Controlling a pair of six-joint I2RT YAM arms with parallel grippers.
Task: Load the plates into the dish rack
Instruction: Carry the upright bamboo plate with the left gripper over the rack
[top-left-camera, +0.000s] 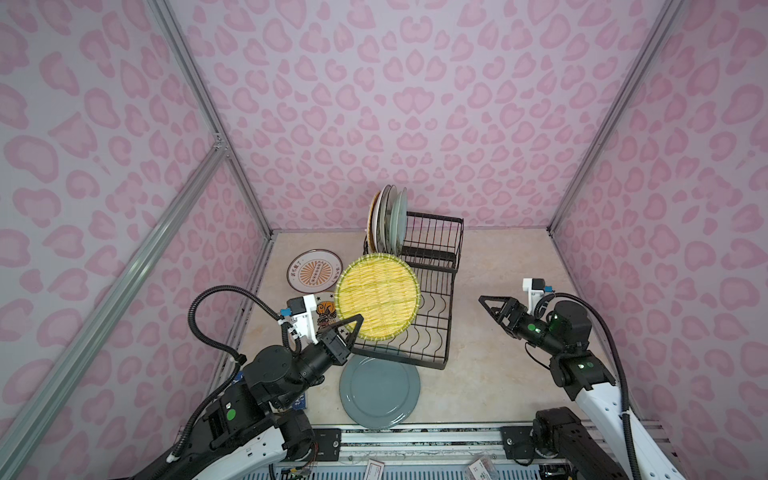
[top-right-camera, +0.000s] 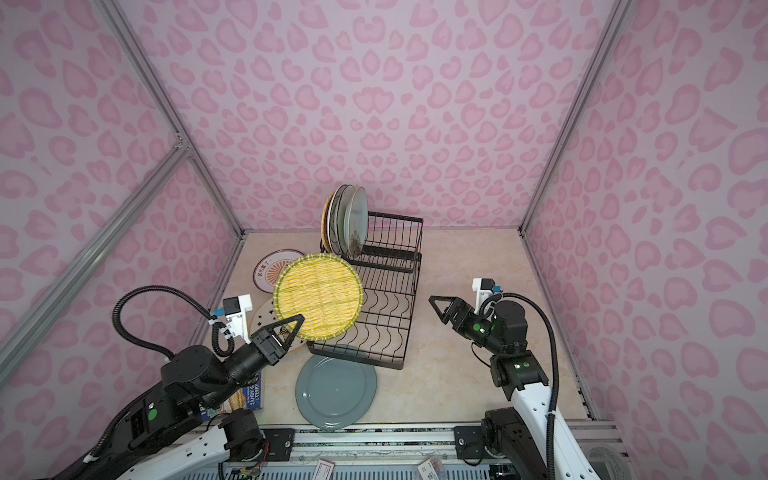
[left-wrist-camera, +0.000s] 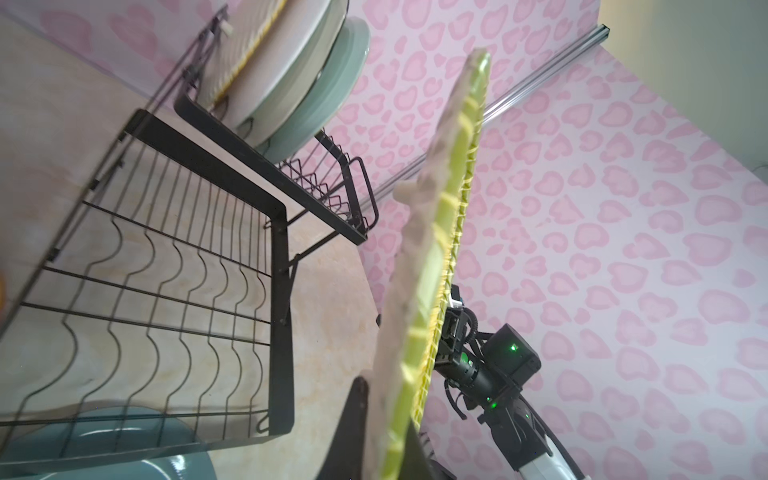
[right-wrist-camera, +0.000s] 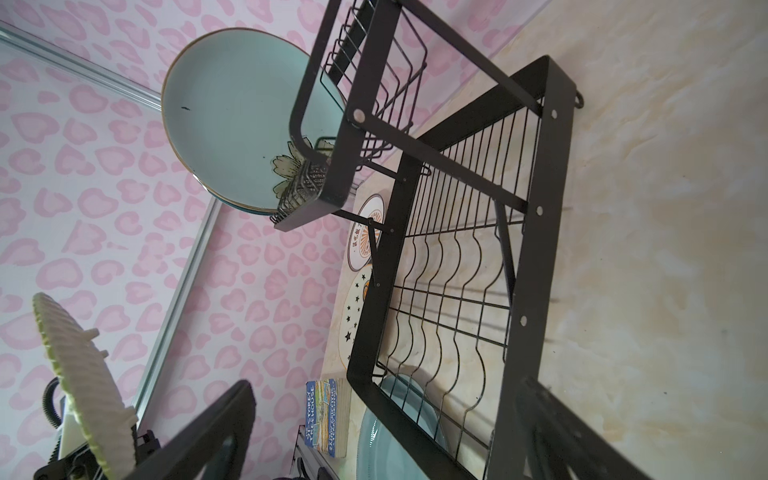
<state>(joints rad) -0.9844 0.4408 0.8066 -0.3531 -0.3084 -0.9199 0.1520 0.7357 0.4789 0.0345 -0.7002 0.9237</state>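
Yellow plate (top-left-camera: 377, 297), rim pinched by left claw (top-left-camera: 355, 325), tilts edgewise for slotting, nine o'clock of the dish rack (top-left-camera: 452, 320); right claw (top-left-camera: 489, 306) gapes empty.

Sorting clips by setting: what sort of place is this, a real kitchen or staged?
Probably a staged robot test booth: pink heart-print wall panels in silver aluminium framing enclose a beige marbled tabletop, with two robot arms mounted on a metal rail.
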